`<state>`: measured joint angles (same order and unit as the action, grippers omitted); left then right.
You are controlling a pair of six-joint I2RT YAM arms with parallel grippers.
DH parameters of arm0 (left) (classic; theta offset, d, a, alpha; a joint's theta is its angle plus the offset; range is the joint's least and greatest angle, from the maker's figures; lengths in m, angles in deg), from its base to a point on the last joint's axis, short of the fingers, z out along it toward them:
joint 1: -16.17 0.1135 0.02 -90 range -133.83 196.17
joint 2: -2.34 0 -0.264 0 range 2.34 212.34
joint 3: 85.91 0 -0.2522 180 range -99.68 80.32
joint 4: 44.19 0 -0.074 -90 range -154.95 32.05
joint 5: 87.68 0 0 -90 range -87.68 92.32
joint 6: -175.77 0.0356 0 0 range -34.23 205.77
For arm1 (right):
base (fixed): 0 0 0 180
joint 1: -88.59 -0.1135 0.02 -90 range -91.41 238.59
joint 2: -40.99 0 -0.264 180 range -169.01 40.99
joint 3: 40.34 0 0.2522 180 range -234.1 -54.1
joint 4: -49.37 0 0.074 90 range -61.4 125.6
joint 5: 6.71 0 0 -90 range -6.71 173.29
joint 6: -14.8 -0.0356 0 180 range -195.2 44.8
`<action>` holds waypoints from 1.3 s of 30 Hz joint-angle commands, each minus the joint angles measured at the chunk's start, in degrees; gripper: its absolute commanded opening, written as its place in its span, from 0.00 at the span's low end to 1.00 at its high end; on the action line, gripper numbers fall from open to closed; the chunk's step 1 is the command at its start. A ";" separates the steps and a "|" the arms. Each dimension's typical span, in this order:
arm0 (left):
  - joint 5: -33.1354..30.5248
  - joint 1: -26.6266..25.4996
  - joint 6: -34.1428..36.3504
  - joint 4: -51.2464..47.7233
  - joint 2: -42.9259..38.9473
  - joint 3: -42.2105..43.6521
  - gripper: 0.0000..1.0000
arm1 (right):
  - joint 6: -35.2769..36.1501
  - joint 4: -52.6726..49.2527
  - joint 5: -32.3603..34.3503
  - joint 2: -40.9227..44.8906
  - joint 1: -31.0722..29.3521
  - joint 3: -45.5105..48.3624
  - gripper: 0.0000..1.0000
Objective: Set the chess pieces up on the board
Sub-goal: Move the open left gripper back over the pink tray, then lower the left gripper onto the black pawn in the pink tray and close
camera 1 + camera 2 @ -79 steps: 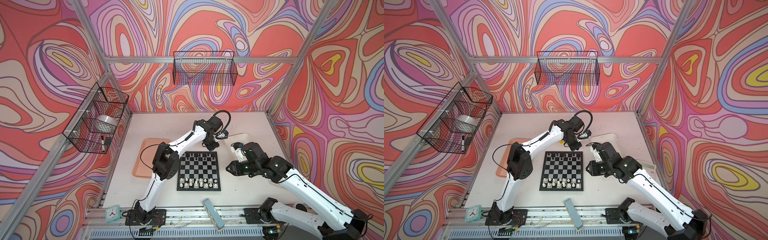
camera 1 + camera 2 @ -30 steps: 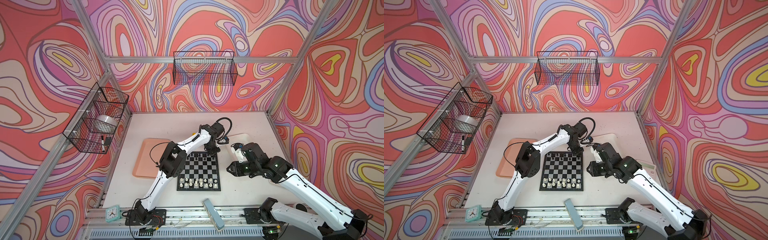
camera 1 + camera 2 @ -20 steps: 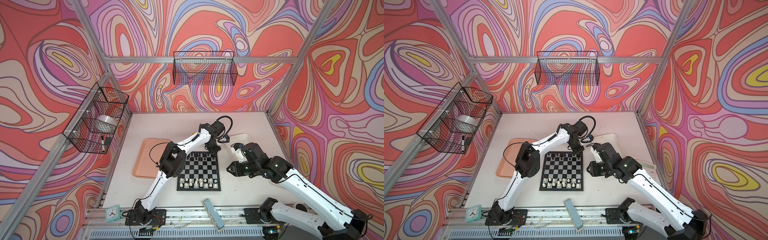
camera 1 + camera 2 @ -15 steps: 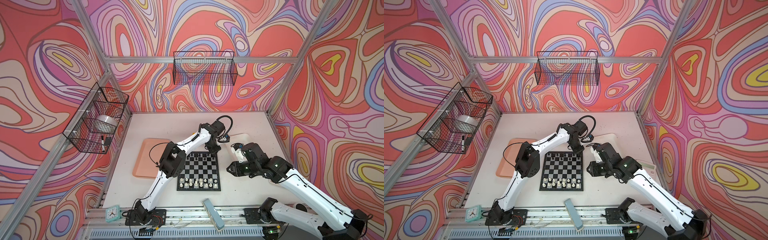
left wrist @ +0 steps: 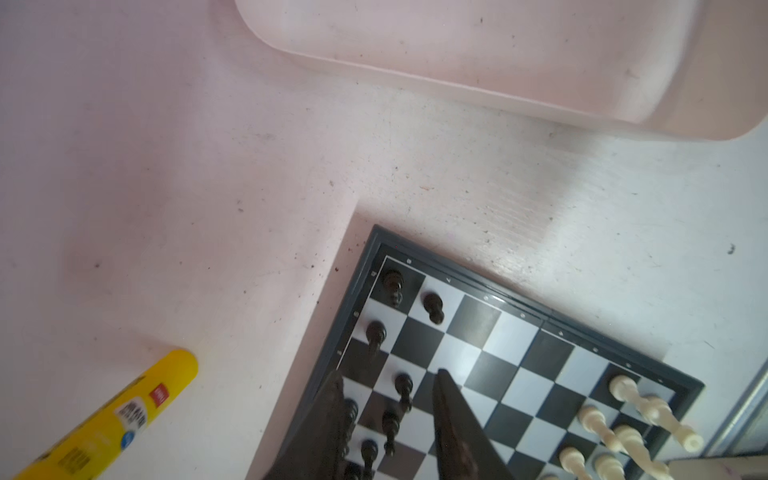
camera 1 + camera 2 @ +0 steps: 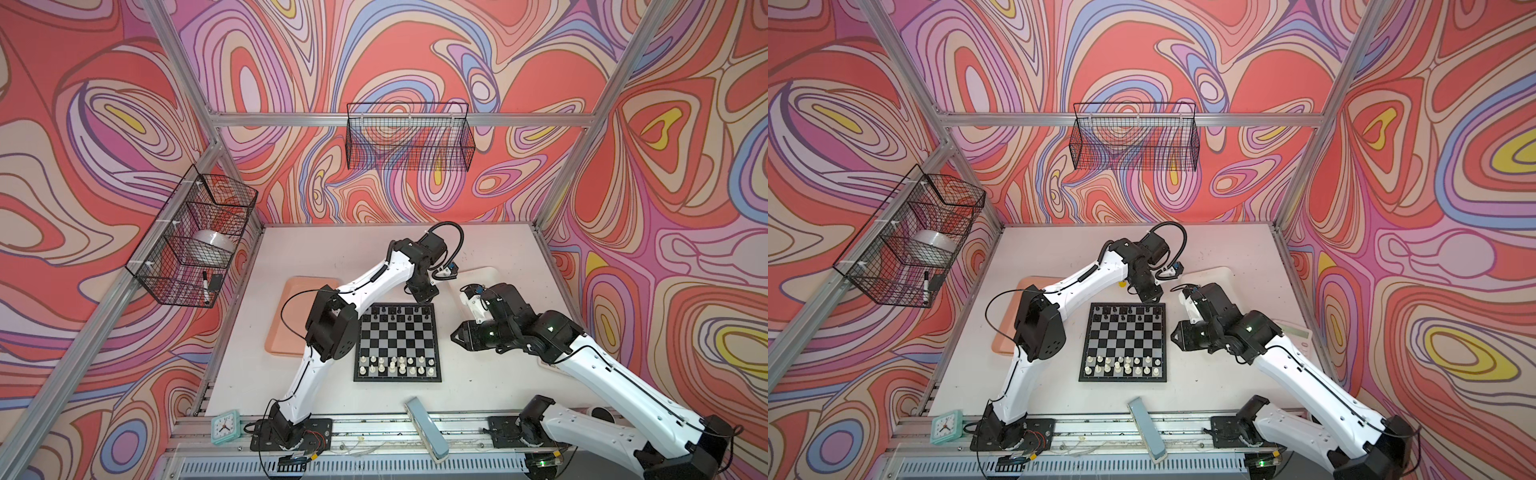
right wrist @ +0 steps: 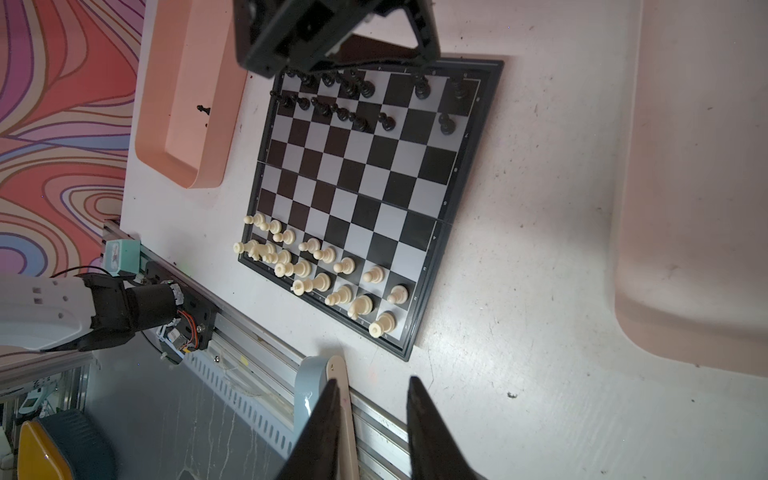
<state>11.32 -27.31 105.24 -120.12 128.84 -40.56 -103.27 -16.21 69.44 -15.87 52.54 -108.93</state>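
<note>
Glossy checked board [image 6: 397, 340] carries slim black chess pieces [image 7: 365, 88] on its far rows and cream chess pieces [image 7: 345, 265] on its near rows. Over the black ones the left gripper [image 5: 388, 374] stands slightly parted, gripping nothing. Beside the board, the right gripper [image 7: 372, 380] is parted and empty.

Swirly red-pink walls [image 6: 415, 62], aluminium frame [image 6: 282, 119], white tabletop [image 6: 332, 249].

In both top views the tiny black plastic chessmen [image 6: 391, 310] on the far rows of the black-and-silver checked chessboard [image 6: 397, 340] are too small to type, and the left arm's black elbow [image 6: 332, 328] covers the near right corner of the flat pink tray [image 6: 286, 316]. Left wrist view: yellow glue stick [image 5: 124, 407] and pale white tray [image 5: 498, 41] cut off by frame, cream-white chessmen [image 5: 623, 388] blurred.
</note>
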 commanded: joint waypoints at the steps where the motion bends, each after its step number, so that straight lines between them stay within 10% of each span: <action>1: 0.00 3.06 -0.16 -4.05 -6.61 4.05 0.37 | 1.49 2.10 0.57 0.03 0.15 -2.64 0.28; 20: -0.67 37.60 3.25 3.74 -40.31 49.88 0.29 | 4.69 6.36 -5.75 -8.37 0.13 -3.20 0.28; 39: -1.49 44.81 4.33 15.10 -34.98 59.68 0.24 | 4.51 7.40 -5.84 -8.96 0.12 -1.28 0.28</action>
<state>9.79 17.08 109.15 -106.92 92.71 18.41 -98.82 -9.78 63.74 -25.75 52.54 -111.13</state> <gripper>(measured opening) 0.244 0.282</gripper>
